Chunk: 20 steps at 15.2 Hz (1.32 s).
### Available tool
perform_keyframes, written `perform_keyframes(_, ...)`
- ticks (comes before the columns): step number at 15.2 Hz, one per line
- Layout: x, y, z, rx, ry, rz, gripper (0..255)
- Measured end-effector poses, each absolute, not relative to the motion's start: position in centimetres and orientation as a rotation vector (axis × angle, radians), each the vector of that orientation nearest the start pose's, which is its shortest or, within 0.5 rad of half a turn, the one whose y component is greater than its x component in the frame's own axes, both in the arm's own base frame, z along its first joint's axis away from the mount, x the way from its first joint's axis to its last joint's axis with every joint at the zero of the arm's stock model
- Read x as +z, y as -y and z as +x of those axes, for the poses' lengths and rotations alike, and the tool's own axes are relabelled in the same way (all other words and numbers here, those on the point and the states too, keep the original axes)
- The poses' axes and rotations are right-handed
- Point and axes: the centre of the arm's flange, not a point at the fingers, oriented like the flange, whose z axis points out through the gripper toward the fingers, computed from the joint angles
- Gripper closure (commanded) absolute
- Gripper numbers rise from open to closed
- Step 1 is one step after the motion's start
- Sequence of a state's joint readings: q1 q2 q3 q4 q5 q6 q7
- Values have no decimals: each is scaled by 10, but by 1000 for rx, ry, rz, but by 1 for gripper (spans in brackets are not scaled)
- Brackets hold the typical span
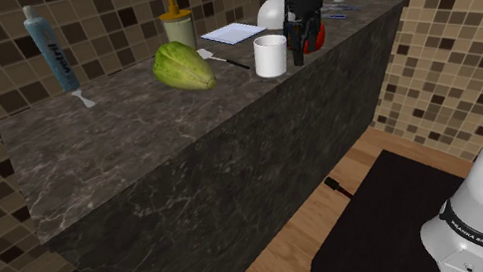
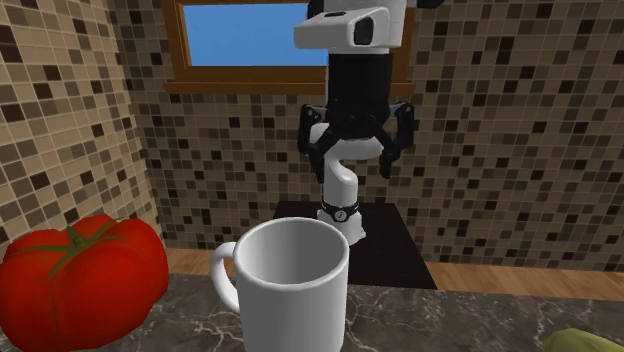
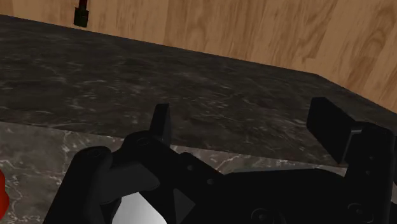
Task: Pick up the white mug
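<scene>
One white mug (image 2: pixel 290 290) on dark counter (image 2: pixel 450 320), wide-open empty end effector (image 2: pixel 352 168) beside.

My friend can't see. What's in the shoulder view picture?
A white mug stands on a dark marbled counter, with the robot's black gripper open beside it, towards the shoulder view's right, holding nothing. A green leafy vegetable lies on the mug's other side.

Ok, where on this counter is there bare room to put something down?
The counter is bare in front of the blue tube and green lettuce, out to its near end. The far end is crowded: white mug, gripper, tomato, notepad.
</scene>
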<state>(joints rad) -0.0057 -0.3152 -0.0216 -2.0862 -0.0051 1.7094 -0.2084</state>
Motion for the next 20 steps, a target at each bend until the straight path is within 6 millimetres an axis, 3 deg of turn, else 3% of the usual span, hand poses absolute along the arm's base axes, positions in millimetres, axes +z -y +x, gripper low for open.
perform_keyframes(11, 568, 37, 583, -27, 374, -3116, 0)
perform_keyframes(19, 533, 38, 592, -35, 380, -3116, 0)
perform_keyframes(20, 531, 38, 592, -35, 380, -3116, 255)
